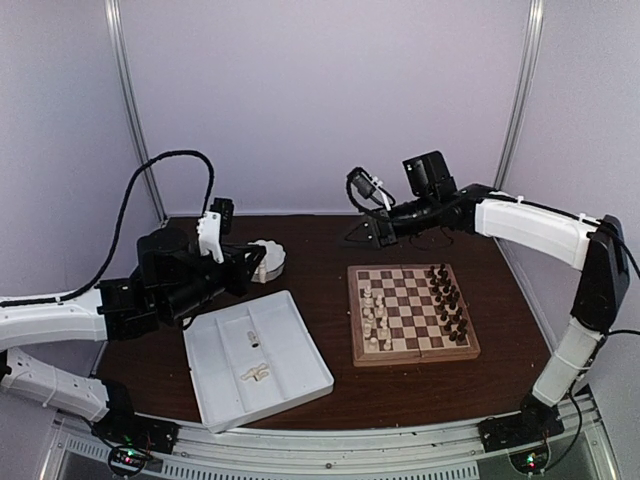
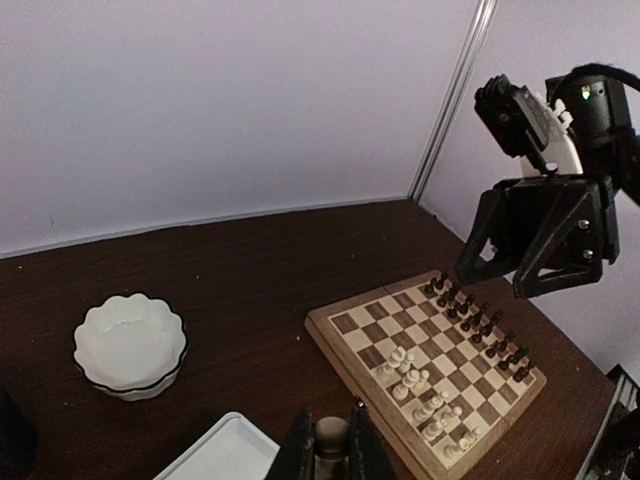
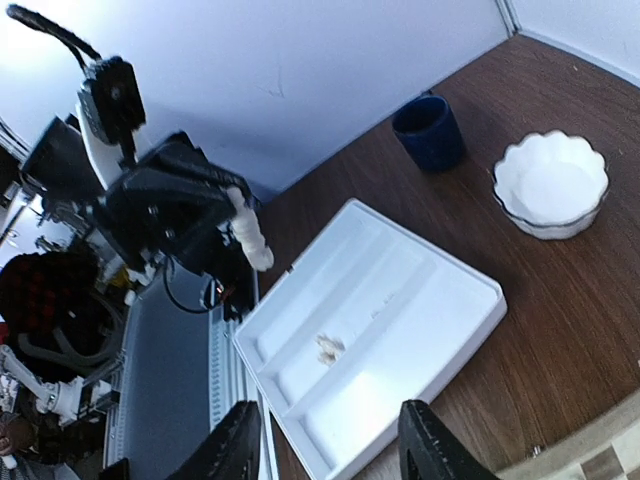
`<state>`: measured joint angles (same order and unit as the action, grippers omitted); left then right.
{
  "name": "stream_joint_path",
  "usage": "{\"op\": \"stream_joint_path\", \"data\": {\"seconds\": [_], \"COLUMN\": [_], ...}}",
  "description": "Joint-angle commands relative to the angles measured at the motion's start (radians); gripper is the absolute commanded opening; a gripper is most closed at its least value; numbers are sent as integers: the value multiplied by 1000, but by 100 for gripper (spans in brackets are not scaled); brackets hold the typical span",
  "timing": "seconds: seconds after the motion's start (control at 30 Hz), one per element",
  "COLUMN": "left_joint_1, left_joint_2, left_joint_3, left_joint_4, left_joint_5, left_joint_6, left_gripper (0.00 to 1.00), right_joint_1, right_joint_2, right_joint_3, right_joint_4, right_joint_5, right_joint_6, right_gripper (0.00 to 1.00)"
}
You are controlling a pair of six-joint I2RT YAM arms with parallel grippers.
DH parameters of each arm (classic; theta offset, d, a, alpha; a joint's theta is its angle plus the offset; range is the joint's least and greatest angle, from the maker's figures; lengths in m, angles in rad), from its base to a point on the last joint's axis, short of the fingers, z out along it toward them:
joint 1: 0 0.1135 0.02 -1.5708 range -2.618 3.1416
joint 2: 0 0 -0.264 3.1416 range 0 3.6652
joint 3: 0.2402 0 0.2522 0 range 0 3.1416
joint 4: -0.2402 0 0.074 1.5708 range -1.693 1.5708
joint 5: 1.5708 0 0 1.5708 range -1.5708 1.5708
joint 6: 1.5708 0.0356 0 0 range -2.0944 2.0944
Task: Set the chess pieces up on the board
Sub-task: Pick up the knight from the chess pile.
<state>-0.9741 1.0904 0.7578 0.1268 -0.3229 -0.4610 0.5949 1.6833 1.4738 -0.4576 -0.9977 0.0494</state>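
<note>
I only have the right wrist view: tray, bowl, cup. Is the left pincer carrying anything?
Observer: Yes. The left wrist view shows the left pincer shut on a piece.
Operator: Is there room on the board for it?
Observer: The light pieces along the left side of the board stop short of its far edge.
Operator: Is my arm in the way?
Observer: The right pincer hovers open and empty, above and beyond the board's far edge.
</note>
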Motion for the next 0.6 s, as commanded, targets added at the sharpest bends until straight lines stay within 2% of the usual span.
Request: {"op": "stream_joint_path", "data": {"seconds": [0.0,0.07,0.13,0.33,0.57], "left_joint_1": [7,7,7,6,6], "left_joint_2": [-7,1,12,64,125], "left_joint_3": [-33,-20,-17,-26,-60], "left_joint_4": [405,446,504,689,896], "left_joint_5": [-22,-1,5,24,38], "left_joint_6": [-50,-38,-40,-42,-30], "left_gripper": [3,3,2,0,0], "right_joint_1": [14,26,44,109,138], "right_joint_2": [83,139,184,200,201], "right_joint_3": [-76,-105,-108,-121,-149], "right_joint_4": [766,1084,1265,1366,1525], "right_joint_5": [-219,-218,-207,-154,-136], "right_joint_6": [726,1010,1180,1326,1436], "right_gripper": [52,54,57,64,64]}}
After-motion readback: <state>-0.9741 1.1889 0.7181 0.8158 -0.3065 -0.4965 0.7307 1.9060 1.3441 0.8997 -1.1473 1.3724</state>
